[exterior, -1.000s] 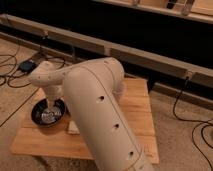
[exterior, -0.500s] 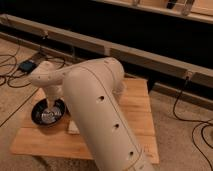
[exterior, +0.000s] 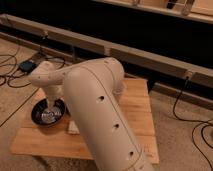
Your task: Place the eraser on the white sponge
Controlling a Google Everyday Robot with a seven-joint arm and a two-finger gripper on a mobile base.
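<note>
Hovering over the bowl at the bench's left edge, the end effector, state untellable, may clip its rim.

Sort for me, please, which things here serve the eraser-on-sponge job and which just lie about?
Job: gripper, over the round dark bowl; flat off-white pad beside the arm, probably the white sponge; black eraser not in view.
Lying about: that bowl; light wooden table.
</note>
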